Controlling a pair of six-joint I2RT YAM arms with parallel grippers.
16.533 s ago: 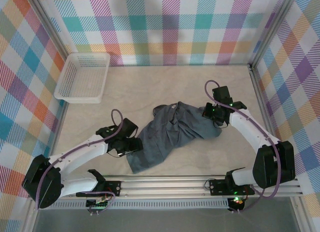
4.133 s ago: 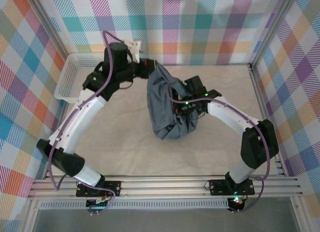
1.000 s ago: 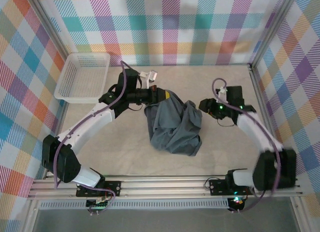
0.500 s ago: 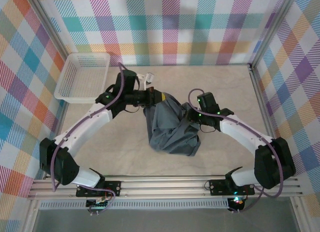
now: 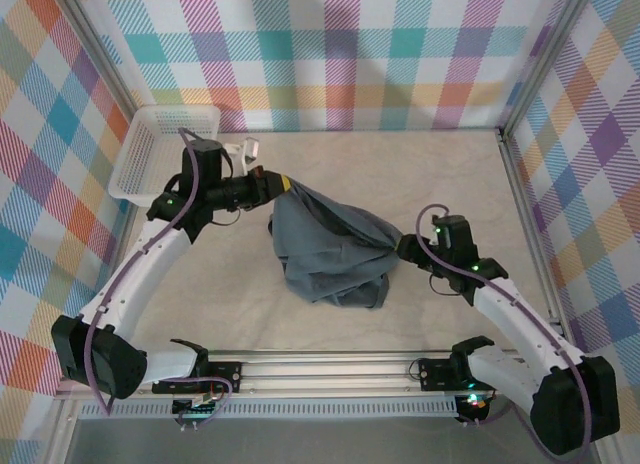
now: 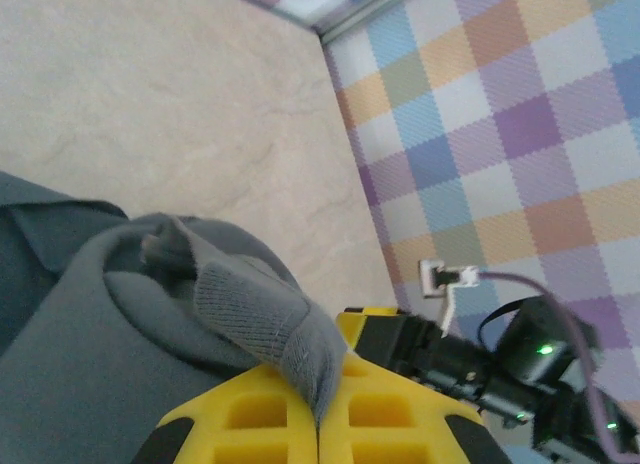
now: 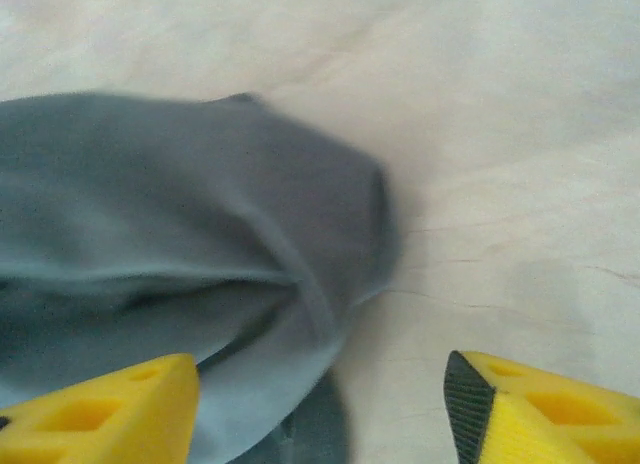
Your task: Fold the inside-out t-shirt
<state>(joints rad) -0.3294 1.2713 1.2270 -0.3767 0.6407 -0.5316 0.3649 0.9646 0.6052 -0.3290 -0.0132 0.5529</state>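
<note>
The inside-out t-shirt (image 5: 330,249) is seen bunched in the middle of the table (image 5: 440,174), a soft slate-grey heap with rounded folds and a crumpled lower edge, and from that heap a taut ridge of cloth is drawn up and back to the left. There it is pinched by the left gripper (image 5: 280,184), whose jaws are closed tight on it. From the left wrist, a thick hemmed fold with a fine ribbed weave is seen clamped between the yellow fingers (image 6: 250,419), and the rest of the shirt (image 6: 110,334) is draped smoothly below and to the left. The right gripper (image 5: 402,250) is found low at the shirt's right edge, and whether that edge is touched cannot be told from above. From the right wrist, its yellow fingers (image 7: 110,404) are seen held wide apart with nothing gripped between them. The blurred rounded border of the shirt (image 7: 180,224) is seen ahead of the left finger, and bare surface ahead of the right one. The table is covered in a pale, matt, faintly marbled sheet. A white plastic lattice basket (image 5: 135,174) is set in the far left corner, just behind the left arm's wrist. Open surface is left behind the shirt up to the plaid far wall, across the whole right side, and in a band between the shirt's near edge and the metal rail at the front.
</note>
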